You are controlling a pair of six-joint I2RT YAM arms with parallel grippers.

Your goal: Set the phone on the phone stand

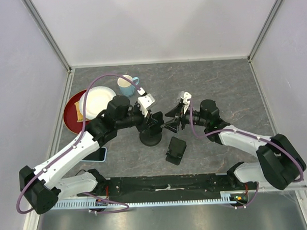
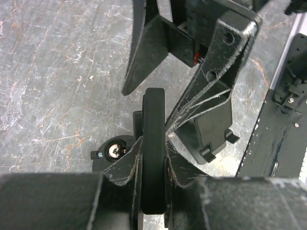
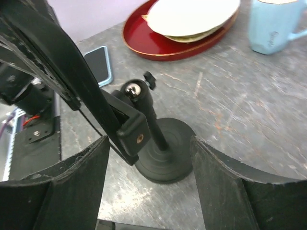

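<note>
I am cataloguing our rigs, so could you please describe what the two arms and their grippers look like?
Both the left arm and right arm have white links between black joints, each trailing a purple cable. Their fingers are black, wedge-shaped and scuffed pale along the edges.

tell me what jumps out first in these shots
Both grippers meet mid-table at the black phone stand: the left gripper is clamped on its cradle, the right gripper open facing it. The phone lies flat by the left arm, away from the stand, near a red tray holding a white plate.
</note>
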